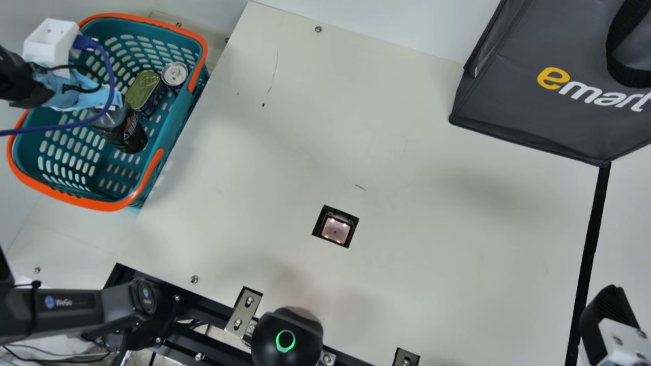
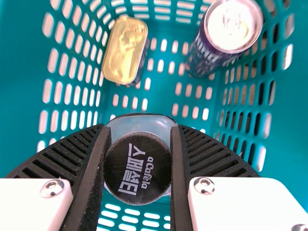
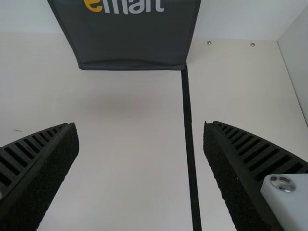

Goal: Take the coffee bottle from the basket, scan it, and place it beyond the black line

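1. Closest to the robot is a round black thing with a green ring (image 1: 286, 340), at the near edge of the table (image 1: 432, 229). The main view cuts off its bottom.
2. The right gripper (image 1: 602, 323) is up over the table, near its near right corner. The main view cuts off some of it. Its fingers are spread wide in the right wrist view, with nothing between them.
3. The black line (image 1: 592, 244) runs from the near edge toward the bag. The right gripper hides a bit of it.
4. The scanner (image 1: 335, 230) sits in a square hole, nearer the near edge than the far one.
5. The basket (image 1: 173, 129) is just beside the table's left edge. The left arm and a blue cord (image 1: 109, 81) cover part of it.
6. The coffee bottle (image 1: 129, 134) is inside the basket, near its right wall. The left gripper (image 1: 76, 91) pinches it by its dark cap (image 2: 137, 168). In the main view, the cap is hidden. I cannot tell if the bottle's bottom touches the basket.
7. Farther back in the basket are a gold-topped tin (image 1: 144, 90) and a can (image 1: 174, 75).
8. The dark bag (image 1: 513, 96) is at the far right. Its top is cut off.
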Controlling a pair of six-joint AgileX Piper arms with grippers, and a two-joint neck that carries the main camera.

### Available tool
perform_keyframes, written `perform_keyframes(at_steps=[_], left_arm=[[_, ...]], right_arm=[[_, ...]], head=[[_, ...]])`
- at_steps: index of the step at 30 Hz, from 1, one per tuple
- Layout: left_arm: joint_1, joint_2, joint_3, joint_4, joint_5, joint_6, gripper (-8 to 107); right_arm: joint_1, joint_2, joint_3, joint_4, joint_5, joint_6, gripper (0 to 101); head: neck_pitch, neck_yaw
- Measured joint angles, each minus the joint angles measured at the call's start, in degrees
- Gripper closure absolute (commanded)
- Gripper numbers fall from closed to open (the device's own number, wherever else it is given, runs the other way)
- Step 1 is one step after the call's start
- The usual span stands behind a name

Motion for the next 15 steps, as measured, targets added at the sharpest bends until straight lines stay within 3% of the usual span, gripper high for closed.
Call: perform_keyframes(at_steps=[15], left_arm=[[0.00, -6.12, -5.73, -2.25, 6.59, -0.56, 89]], right_arm=[[0.00, 0.00, 0.00, 0.00, -0.05, 0.00, 10]], head=[[0.00, 0.09]])
